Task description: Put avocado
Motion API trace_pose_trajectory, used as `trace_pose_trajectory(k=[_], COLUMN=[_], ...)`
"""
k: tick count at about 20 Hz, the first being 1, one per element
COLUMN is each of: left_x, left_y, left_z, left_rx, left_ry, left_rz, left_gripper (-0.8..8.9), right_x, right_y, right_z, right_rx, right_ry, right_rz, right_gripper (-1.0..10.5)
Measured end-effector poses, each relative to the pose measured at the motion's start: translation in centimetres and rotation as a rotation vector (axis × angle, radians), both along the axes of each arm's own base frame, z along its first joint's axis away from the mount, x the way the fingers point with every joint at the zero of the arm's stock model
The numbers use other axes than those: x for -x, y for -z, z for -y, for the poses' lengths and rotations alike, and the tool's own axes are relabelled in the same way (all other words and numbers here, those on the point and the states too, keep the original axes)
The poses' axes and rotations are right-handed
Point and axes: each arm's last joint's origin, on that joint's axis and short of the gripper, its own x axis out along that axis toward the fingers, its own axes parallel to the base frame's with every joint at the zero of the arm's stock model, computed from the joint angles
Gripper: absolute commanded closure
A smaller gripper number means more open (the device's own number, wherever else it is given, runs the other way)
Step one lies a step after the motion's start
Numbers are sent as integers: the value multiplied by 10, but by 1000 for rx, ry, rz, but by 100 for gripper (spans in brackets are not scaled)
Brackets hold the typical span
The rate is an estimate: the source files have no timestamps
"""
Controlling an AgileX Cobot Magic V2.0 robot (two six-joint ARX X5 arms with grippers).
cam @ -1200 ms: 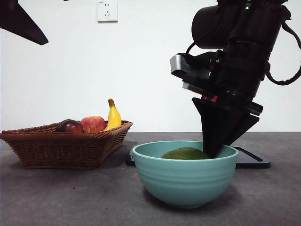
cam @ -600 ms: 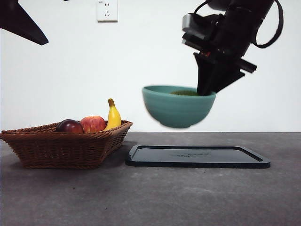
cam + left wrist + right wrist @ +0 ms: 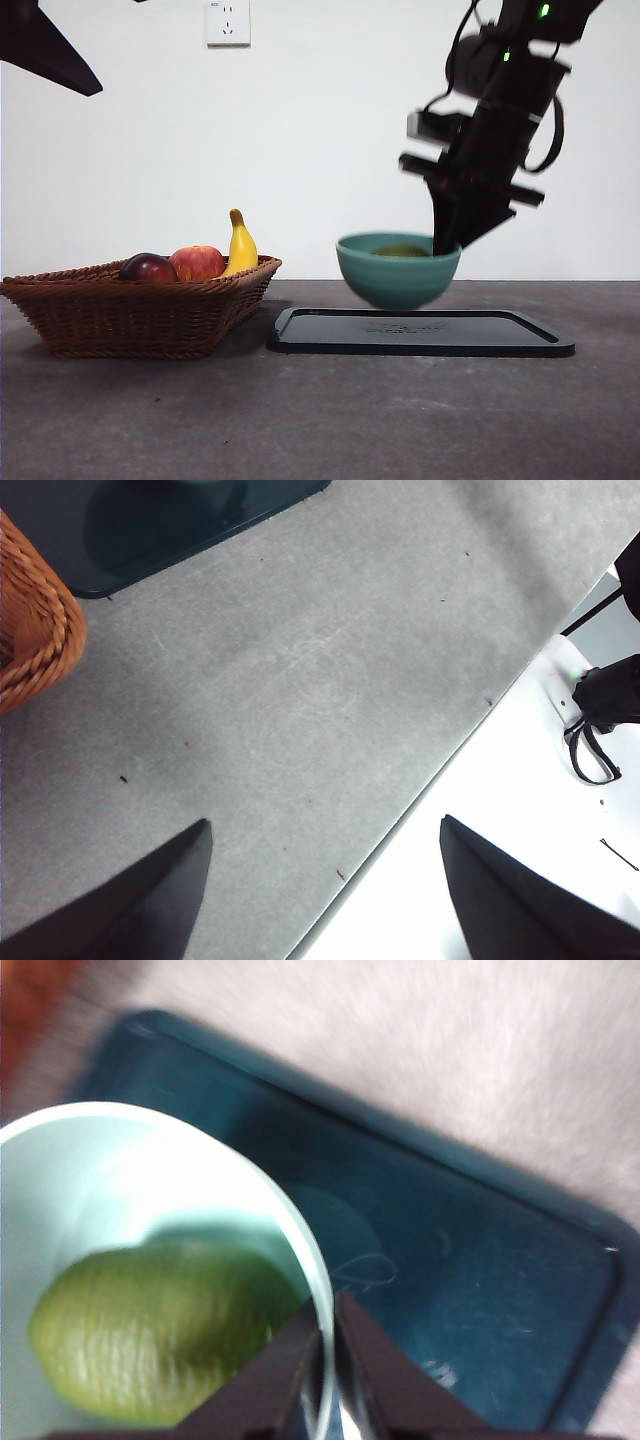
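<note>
Green avocado [image 3: 150, 1325] lies in the bowl [image 3: 398, 268] that the right gripper [image 3: 330, 1355] pinches.

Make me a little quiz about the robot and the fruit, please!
1. True or false: the avocado lies inside the green bowl.
2. What do the right gripper's jaws pinch? A) the banana B) the bowl's rim C) the basket
3. Fill in: the bowl hangs just above the black ___.

Key: 1 true; 2 B; 3 tray.
</note>
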Motion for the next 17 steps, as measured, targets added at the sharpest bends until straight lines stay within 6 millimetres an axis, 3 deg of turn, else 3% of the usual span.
trace_pose_trajectory(k=[4, 9, 11, 17], left_x=[0, 0, 0, 0], left_y=[0, 0, 0, 0], left_z=[0, 0, 0, 0], left_rx=[0, 0, 0, 0], left_ry=[0, 0, 0, 0], left_rz=[0, -1, -1, -1], left_gripper=[445, 445, 445, 445], right_x=[-8, -8, -8, -6], right_y=[20, 20, 20, 16], right_z=[-2, -1, -1, 0], right_rx=[9, 10, 12, 6], right_ry=[0, 2, 4, 26], right_rz=[-29, -32, -34, -43], right_gripper=[936, 915, 785, 772])
